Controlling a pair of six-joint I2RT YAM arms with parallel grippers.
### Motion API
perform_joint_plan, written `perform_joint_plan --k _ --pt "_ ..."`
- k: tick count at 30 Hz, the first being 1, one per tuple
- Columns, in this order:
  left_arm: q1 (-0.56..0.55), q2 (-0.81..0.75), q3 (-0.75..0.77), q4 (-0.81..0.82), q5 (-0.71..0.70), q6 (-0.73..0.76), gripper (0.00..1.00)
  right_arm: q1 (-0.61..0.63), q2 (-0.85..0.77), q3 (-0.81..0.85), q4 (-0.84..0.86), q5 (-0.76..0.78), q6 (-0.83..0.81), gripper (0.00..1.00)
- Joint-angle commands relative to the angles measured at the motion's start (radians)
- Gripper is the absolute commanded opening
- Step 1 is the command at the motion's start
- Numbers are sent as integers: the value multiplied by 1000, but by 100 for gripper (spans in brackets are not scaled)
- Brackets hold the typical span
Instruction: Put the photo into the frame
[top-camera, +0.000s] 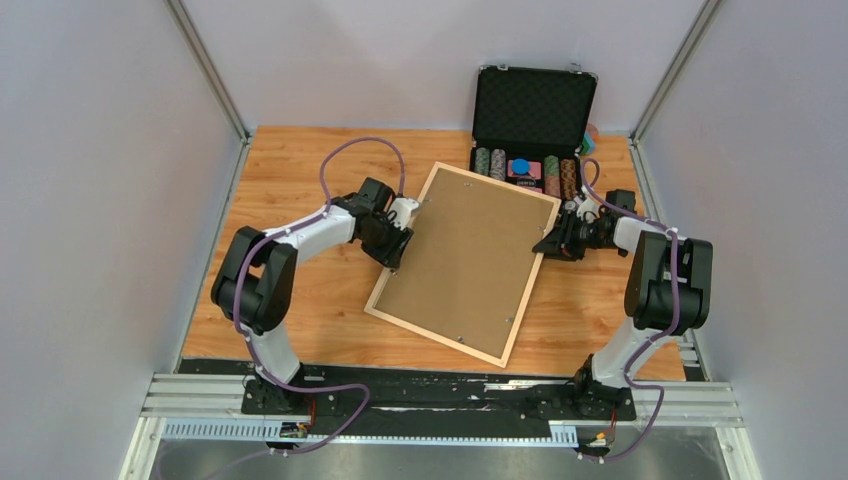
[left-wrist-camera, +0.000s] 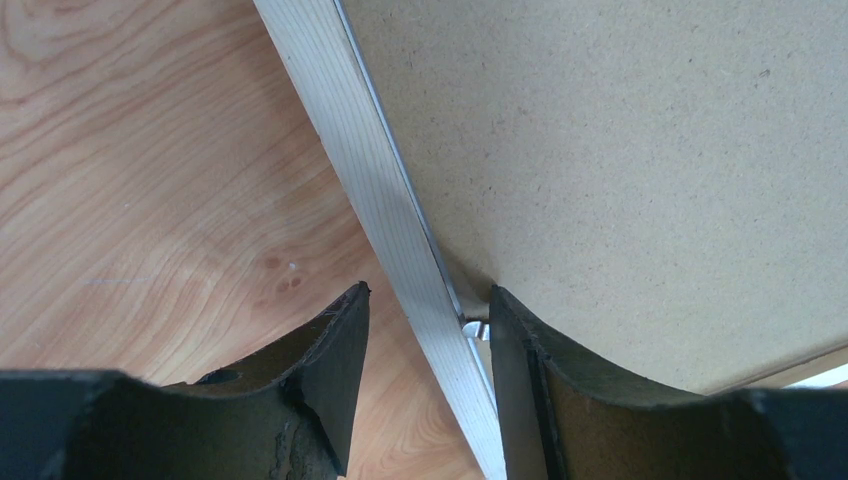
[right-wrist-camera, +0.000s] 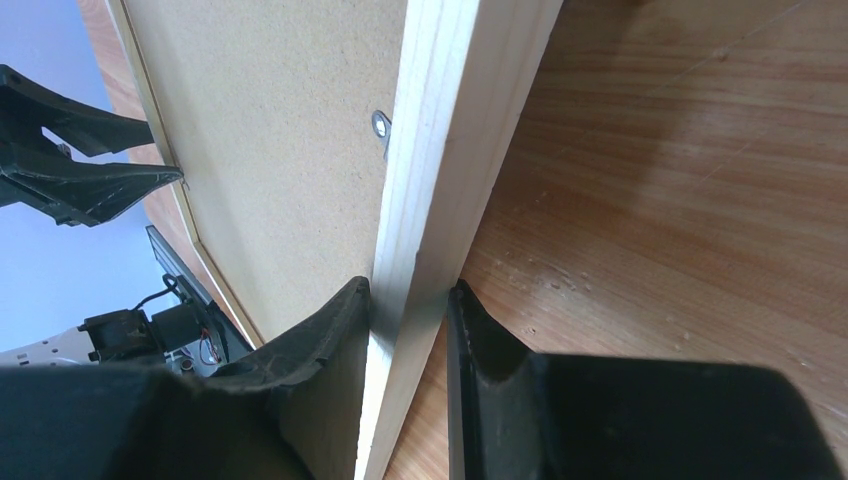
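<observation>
The frame lies face down and askew in the middle of the table, light-wood rails around a brown backing board. The photo is hidden. My left gripper is at the frame's left rail and open. It straddles the rail: one finger hangs over the table with a gap to the wood, and the other sits on the board by a metal tab. My right gripper is shut on the right rail, one finger on each side of the wood. A metal tab shows further along that rail.
An open black chip case with rows of chips stands at the back right, just beyond the frame's far corner. The wooden table is enclosed by grey walls on three sides.
</observation>
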Motion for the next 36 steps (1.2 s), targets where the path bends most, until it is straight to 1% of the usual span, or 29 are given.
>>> perform_joint_plan --k 1,15,24,31,36 --pt "-5 -44 -31 -7 -36 36 55 -3 -48 31 46 -67 -38 3" --pt "-4 -63 -43 -8 -36 37 54 -8 -52 29 47 -67 -38 3" --pt "-2 -66 4 -8 -31 13 66 -8 -53 29 46 -68 -40 2" --pt "19 -92 39 -8 -6 -14 71 -8 -62 32 48 -80 -37 0" --pt "27 -122 44 -14 6 -8 73 -7 -71 33 48 -91 -33 0"
